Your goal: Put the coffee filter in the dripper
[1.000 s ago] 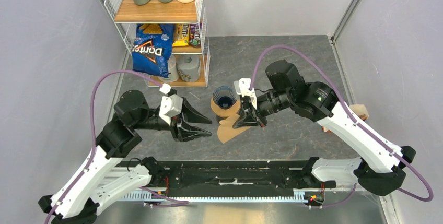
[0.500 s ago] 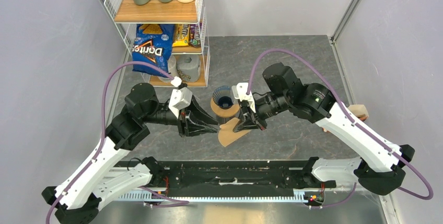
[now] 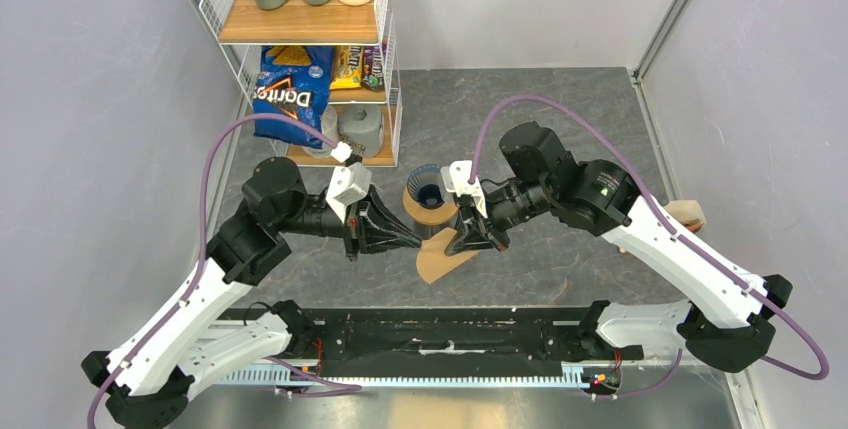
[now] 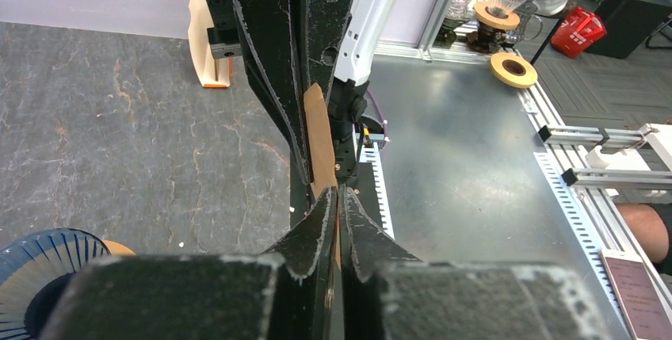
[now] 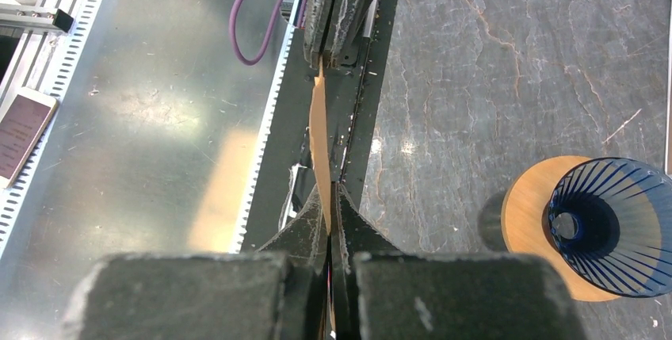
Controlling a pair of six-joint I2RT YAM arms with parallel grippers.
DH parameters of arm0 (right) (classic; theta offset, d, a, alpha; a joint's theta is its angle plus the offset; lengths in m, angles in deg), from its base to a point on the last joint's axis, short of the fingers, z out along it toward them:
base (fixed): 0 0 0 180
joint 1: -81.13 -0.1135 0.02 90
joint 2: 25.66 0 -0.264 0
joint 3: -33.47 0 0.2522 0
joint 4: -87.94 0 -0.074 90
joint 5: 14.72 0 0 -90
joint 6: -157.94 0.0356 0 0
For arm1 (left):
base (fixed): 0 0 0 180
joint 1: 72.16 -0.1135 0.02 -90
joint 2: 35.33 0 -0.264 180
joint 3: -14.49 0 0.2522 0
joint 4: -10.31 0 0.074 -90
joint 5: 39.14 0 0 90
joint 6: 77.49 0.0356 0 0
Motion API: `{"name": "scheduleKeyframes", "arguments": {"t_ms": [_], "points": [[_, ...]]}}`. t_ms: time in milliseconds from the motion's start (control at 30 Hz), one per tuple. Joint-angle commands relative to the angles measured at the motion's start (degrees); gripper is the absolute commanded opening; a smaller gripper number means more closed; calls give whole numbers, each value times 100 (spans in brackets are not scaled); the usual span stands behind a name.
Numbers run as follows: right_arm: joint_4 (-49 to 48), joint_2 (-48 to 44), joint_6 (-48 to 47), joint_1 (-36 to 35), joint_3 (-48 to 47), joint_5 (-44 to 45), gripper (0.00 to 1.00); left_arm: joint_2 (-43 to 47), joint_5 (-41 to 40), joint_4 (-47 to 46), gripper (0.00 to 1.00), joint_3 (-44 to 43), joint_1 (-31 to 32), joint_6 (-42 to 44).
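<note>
Two end effectors here, and both are clamped down on the same thing. The left end effector (image 3: 413, 242) has its fingers pinched almost together on one edge of the coffee filter (image 3: 438, 261). The right end effector (image 3: 468, 242) is fully closed on the opposite edge, so the tips face each other with the paper between them.

Just one filter. From both wrist cams it's edge-on, a thin brown strip running straight from one set of fingers to the other, so its long axis runs along the line between the two arms. From the top cam its lower left corner dips toward the near edge. That corner hangs well clear of the desk (image 3: 560, 119).

One dripper (image 3: 430, 187), blue and ribbed with its wide mouth up. It sits on one wooden ring (image 3: 432, 214) just behind the filter and isn't touching it.

For room, there's plenty of bare desk behind and to the right of the dripper. The wire rack (image 3: 300, 21) with one Doritos bag (image 3: 290, 89) stands just left of the dripper and close behind the left arm, so that side is tight. The black rail (image 3: 450, 334) along the near edge is near the filter. One orange-and-white holder (image 3: 688, 213) sits well apart by the right wall.
</note>
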Motion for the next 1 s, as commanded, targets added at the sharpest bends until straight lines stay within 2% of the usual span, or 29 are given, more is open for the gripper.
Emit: {"name": "scheduleKeyframes", "arguments": {"t_ms": [0, 500, 967], "points": [[15, 0, -110, -53, -102, -11, 0, -29, 30, -247, 4, 20, 39, -215], [264, -36, -587, -145, -160, -188, 0, -93, 47, -290, 2, 159, 45, -144], [108, 82, -292, -170, -278, -28, 0, -95, 29, -296, 4, 229, 141, -101]]}}
